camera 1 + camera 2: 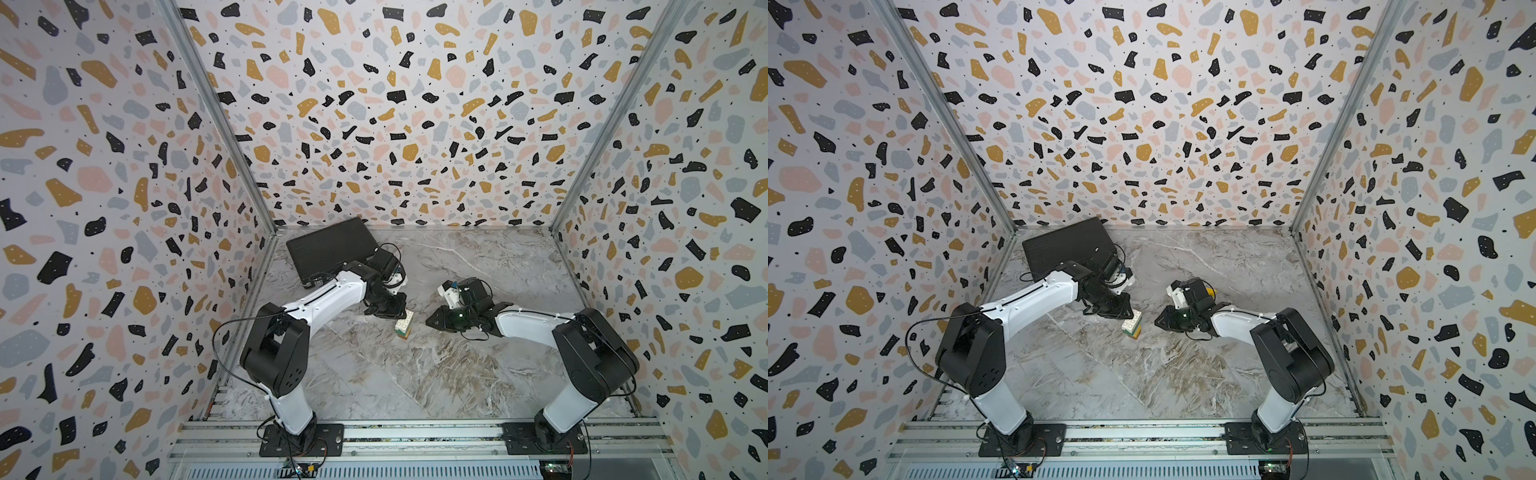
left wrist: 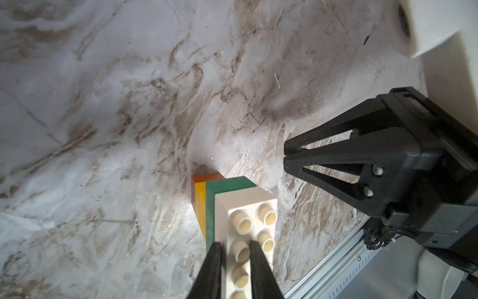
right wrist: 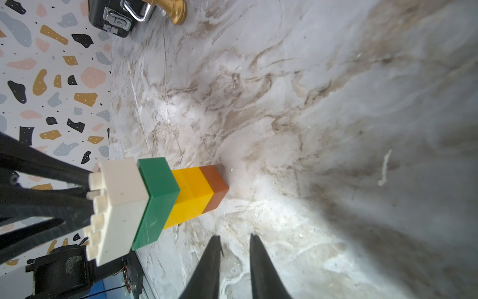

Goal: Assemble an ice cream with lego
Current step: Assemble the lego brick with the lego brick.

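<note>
The ice cream is a lego stack: orange-brown at the bottom, then yellow, green and a white studded brick on top. Its brown end rests on the marble table. My left gripper comes down on it from above and is shut on the white brick, one finger on the brick's side and the other between its stud rows. My right gripper hangs beside the stack, apart from it. Its fingers stand slightly apart with nothing between them.
A black case lies at the back left, by the wall. A small gold figurine stands next to it. A bit of yellow peeks out behind the right wrist. An aluminium rail runs along the front edge.
</note>
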